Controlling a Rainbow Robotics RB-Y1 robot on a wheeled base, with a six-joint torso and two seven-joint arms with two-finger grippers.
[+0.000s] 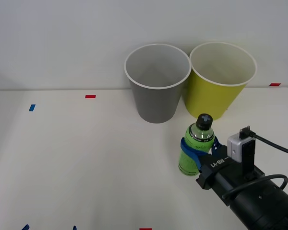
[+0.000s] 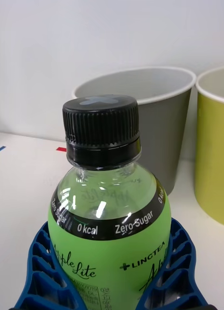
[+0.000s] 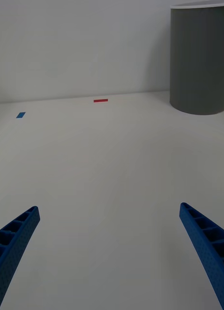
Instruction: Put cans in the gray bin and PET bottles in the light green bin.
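A small PET bottle (image 1: 198, 146) with a bright green wrap and black cap is held upright above the white table, in front of the light green bin (image 1: 216, 96). My right gripper (image 1: 200, 147) is shut on the bottle, its blue fingers (image 2: 41, 261) hugging both sides of the green body (image 2: 112, 247). The gray bin (image 1: 156, 98) stands upright just left of the light green bin (image 2: 213, 160), touching it; both look empty. My left gripper (image 3: 109, 242) is open low over bare table, far left of the bottle, with the gray bin (image 3: 199, 63) beyond it. Cans are out of view.
The white table (image 1: 77, 153) ends at a pale wall right behind the bins. Small red tape marks (image 1: 90, 96) and a blue one (image 1: 31, 108) lie on the table. A cable (image 1: 273, 143) runs off my right wrist.
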